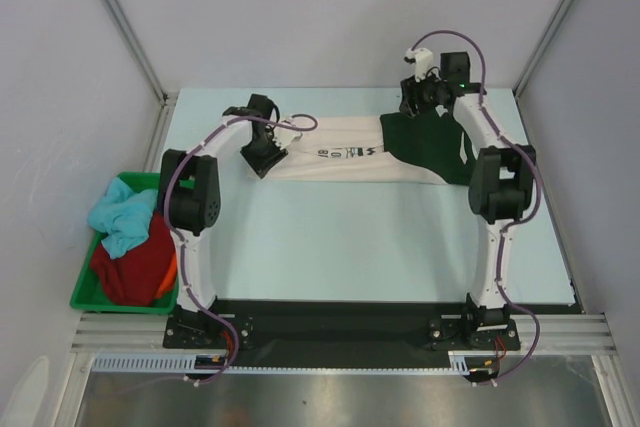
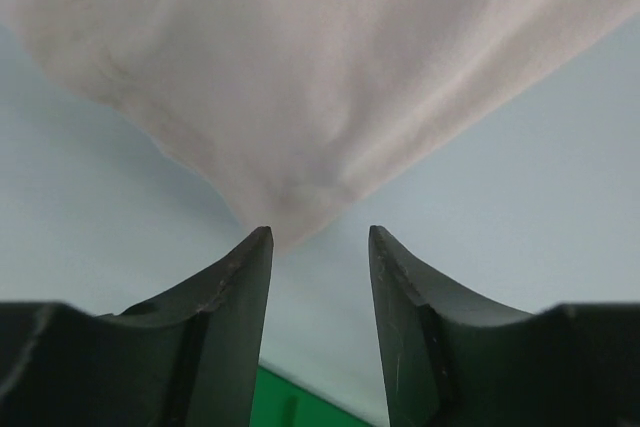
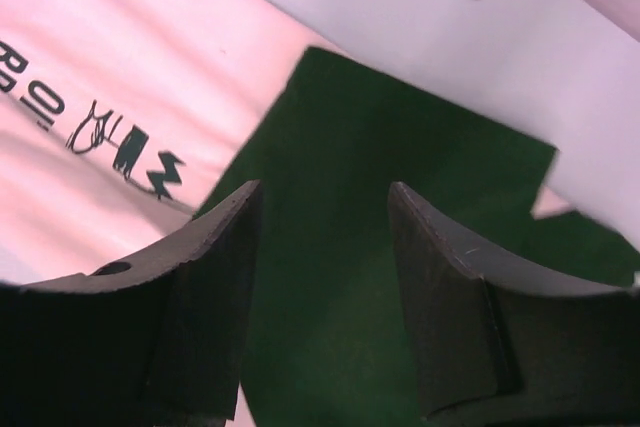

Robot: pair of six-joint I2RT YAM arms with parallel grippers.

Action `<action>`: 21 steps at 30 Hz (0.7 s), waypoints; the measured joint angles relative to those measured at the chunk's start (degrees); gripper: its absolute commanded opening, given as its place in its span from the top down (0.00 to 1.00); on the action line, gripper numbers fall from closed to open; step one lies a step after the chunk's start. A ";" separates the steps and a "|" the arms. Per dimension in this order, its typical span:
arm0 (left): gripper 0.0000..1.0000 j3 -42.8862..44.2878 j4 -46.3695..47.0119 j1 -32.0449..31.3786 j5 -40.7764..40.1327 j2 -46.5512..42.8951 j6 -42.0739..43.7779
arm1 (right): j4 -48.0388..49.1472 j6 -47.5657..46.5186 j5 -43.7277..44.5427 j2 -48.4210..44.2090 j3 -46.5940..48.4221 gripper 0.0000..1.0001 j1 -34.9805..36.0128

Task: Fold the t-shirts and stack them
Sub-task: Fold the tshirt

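Note:
A cream t-shirt (image 1: 335, 159) with black lettering lies folded in a long strip across the far part of the table. Its dark green sleeve lies folded over its right end. My left gripper (image 1: 262, 159) is open at the cream shirt's left end; in the left wrist view the cloth's corner (image 2: 300, 97) sits just beyond the fingertips, and the gripper (image 2: 320, 237) holds nothing. My right gripper (image 1: 415, 99) is open above the green sleeve's far edge. In the right wrist view the green cloth (image 3: 400, 197) lies under the gripper (image 3: 325, 192), the cream cloth (image 3: 120, 77) to its left.
A green bin (image 1: 88, 292) stands off the table's left edge with a light blue shirt (image 1: 122, 215), a dark red shirt (image 1: 135, 269) and a bit of orange cloth (image 1: 170, 272) in it. The table (image 1: 350, 247) is pale blue. Grey walls enclose the back and sides.

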 measured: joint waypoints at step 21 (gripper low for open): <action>0.55 7.65 -6.01 -0.15 1.70 5.38 13.79 | -2.93 -4.24 2.71 -21.29 -24.65 0.38 -1.92</action>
